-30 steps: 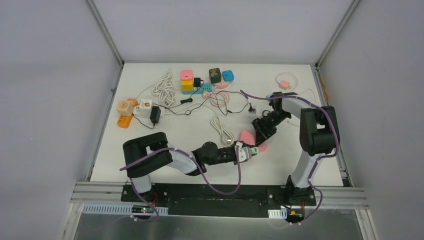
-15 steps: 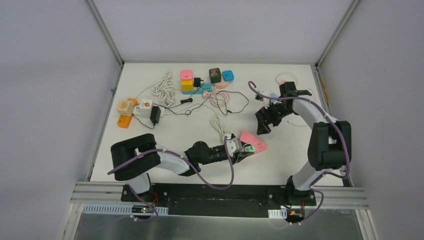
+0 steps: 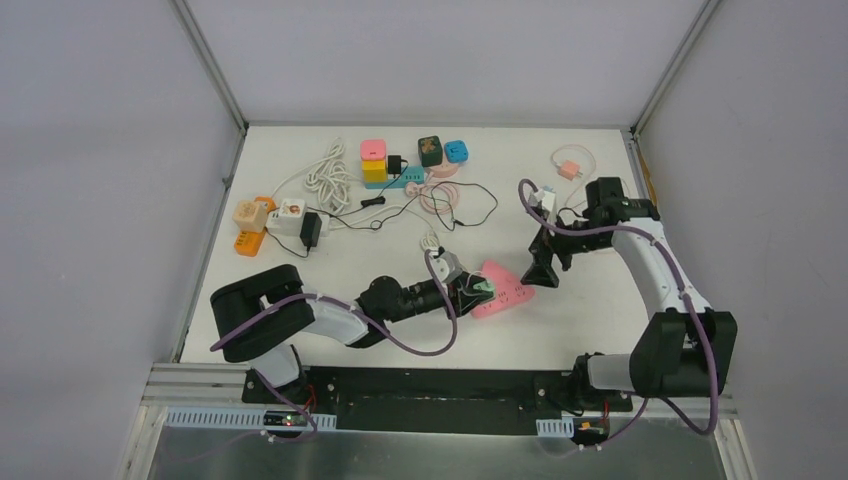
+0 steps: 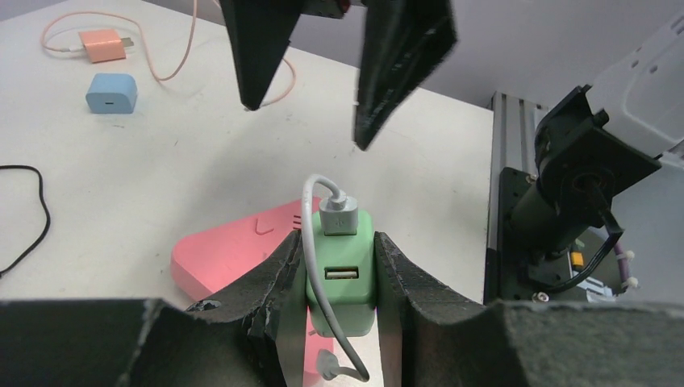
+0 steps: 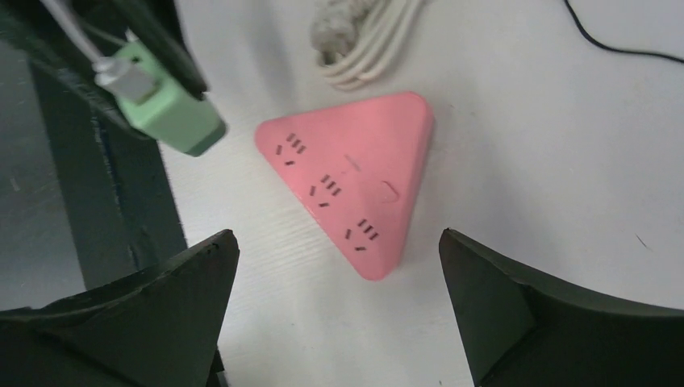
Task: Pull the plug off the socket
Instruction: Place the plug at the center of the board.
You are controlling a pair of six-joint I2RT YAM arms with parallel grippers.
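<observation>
The green plug [image 4: 340, 270] is clamped between my left gripper's [image 4: 335, 242] black fingers, with a grey USB cable stuck in its top. It is out of the socket, hanging just off the socket's left corner [image 5: 169, 113]. The pink triangular socket [image 5: 355, 177] lies flat on the white table [image 3: 600, 310], and all its slots show bare. In the top view the plug [image 3: 483, 288] and the left gripper [image 3: 476, 290] sit at the socket's [image 3: 503, 291] left edge. My right gripper [image 5: 337, 235] hangs wide open above the socket's right corner, holding nothing [image 3: 545, 268].
A coiled white cable [image 3: 440, 255] lies just behind the socket. Coloured cube adapters [image 3: 373, 160], black leads and a power strip crowd the back left. A peach charger [image 3: 570, 170] with its cable and a blue charger [image 4: 111, 93] lie at the back right.
My right gripper let go of the pink socket, opened wide and rose. The left gripper pulled left with the green plug. The socket stayed flat on the table.
</observation>
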